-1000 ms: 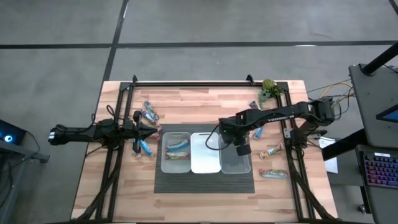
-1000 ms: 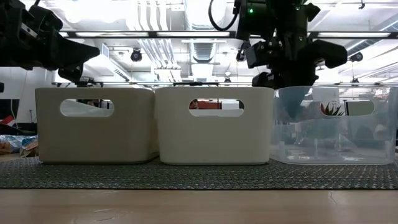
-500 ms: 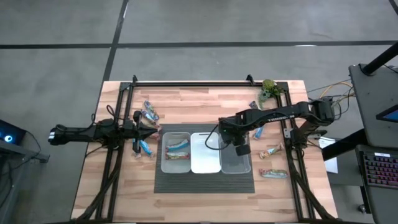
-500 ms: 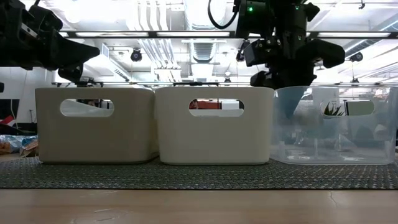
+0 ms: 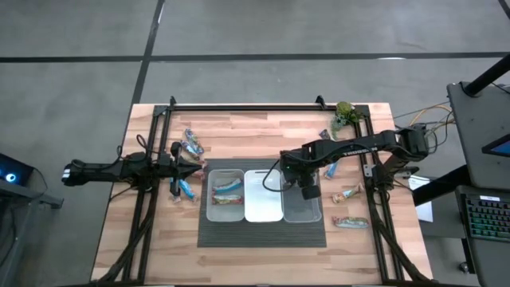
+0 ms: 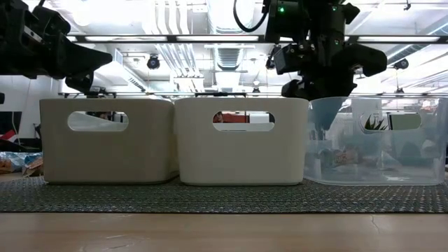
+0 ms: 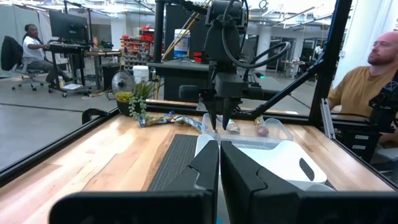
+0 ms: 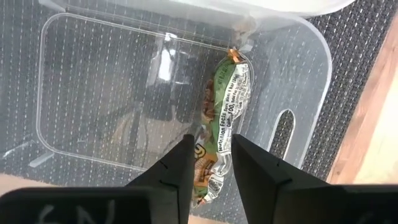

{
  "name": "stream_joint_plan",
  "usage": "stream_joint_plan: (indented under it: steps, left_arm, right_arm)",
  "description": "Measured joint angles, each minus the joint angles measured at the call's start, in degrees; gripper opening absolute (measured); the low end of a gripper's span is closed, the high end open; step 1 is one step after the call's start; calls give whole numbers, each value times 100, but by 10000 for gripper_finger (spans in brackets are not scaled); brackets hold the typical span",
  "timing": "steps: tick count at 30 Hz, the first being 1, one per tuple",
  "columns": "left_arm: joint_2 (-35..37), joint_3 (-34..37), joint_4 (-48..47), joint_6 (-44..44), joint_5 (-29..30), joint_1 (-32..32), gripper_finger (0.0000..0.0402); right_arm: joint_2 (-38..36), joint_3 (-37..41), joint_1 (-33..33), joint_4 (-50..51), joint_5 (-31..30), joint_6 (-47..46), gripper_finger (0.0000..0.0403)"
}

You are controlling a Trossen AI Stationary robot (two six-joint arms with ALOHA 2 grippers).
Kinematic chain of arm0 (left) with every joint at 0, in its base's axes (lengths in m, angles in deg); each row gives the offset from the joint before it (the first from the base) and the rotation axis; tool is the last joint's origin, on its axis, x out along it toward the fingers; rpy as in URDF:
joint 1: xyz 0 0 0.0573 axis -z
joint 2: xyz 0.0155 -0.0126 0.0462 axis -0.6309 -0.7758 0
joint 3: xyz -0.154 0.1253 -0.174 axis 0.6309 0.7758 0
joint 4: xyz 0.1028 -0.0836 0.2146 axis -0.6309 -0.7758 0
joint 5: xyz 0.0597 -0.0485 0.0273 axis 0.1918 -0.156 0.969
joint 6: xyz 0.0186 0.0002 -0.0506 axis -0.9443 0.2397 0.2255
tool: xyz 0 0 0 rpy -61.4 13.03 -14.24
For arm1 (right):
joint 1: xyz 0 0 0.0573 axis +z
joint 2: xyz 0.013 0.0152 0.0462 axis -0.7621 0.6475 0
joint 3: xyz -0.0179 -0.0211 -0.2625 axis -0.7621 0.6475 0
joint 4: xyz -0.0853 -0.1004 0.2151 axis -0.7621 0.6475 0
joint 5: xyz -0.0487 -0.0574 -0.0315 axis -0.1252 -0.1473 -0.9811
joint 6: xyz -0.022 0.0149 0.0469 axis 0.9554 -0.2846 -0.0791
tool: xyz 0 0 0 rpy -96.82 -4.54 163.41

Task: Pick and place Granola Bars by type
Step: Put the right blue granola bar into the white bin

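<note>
Right tool (image 8: 209,163) parted, empty, above clear bin (image 8: 74,81); green-brown bar (image 8: 222,118) inside.

Grey tiled floor (image 5: 263,28), desks (image 7: 74,53), seated people (image 7: 34,43).

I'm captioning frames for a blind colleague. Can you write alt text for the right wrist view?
A green-and-tan granola bar lies in the clear bin, just beyond the right gripper, whose jaws stand apart. The bin sits on a dark woven mat on the wooden table.
</note>
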Motion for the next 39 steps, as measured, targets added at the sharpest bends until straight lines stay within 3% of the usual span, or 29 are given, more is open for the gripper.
stream_joint_plan:
  steps: [15,22,31,39]
  left_arm:
    - [2,0,0,0,0,0,0]
    - [2,0,2,0,0,0,0]
    - [1,0,0,0,0,0,0]
    - [2,0,2,-2,0,0,0]
  right_arm:
    - [-314,-937,-34,930,-305,-414,153]
    - [-316,-1248,-194,1231,-305,-796,159]
    - [-343,-1340,-978,1805,-305,-1894,144]
    - [-343,-1311,-1689,2030,-303,-2220,140]
